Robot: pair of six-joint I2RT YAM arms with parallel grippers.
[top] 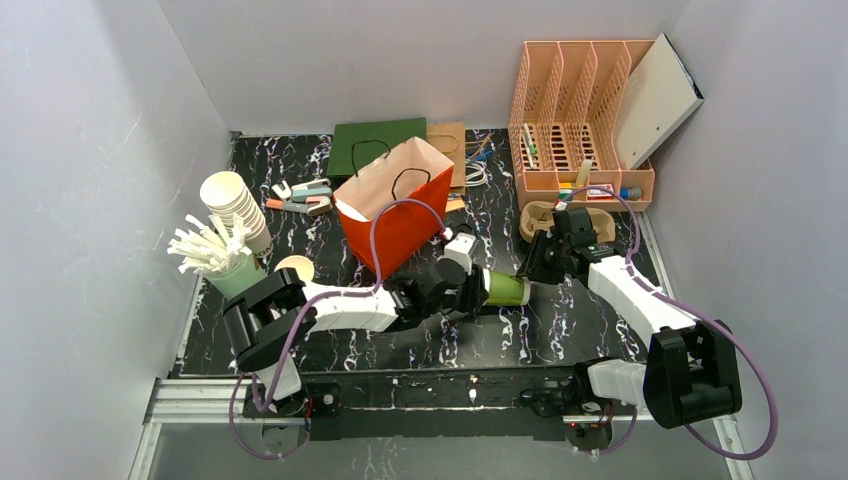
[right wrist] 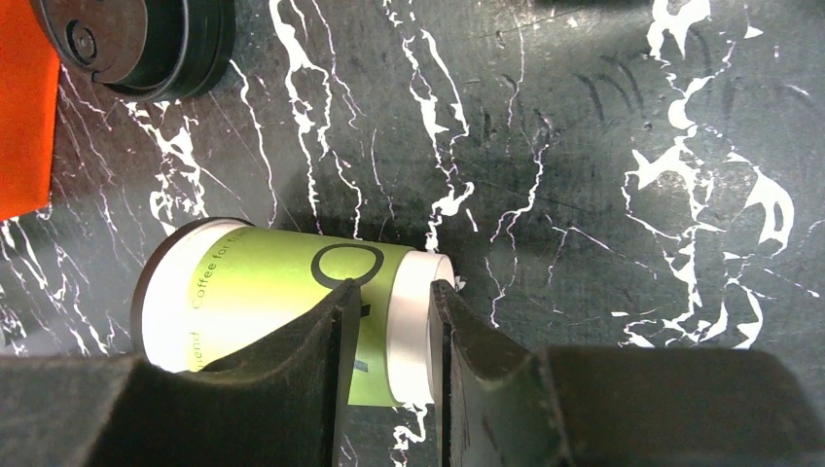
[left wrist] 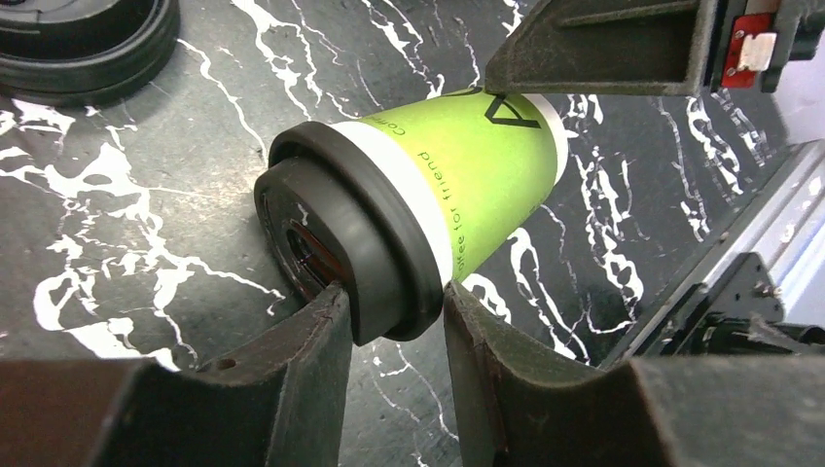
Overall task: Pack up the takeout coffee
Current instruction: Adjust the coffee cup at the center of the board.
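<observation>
The takeout coffee [top: 505,288] is a green paper cup with a black lid [left wrist: 360,253], lying on its side between my two grippers. My left gripper [left wrist: 394,292] comes in from the lid end [top: 478,290], and both fingers touch the lid, one on its face and one at its rim. My right gripper [right wrist: 394,287] is shut on the cup's white base band [right wrist: 413,321]. One finger lies over the green wall and the other against the bottom end. In the top view the right gripper [top: 535,272] is just right of the cup.
An open red paper bag [top: 400,215] stands just behind the left wrist. A stack of black lids [right wrist: 146,44] lies near it. White cups [top: 235,205], a lidless cup [top: 295,268] and a stirrer cup [top: 215,250] stand left; an orange file rack [top: 580,120] stands back right.
</observation>
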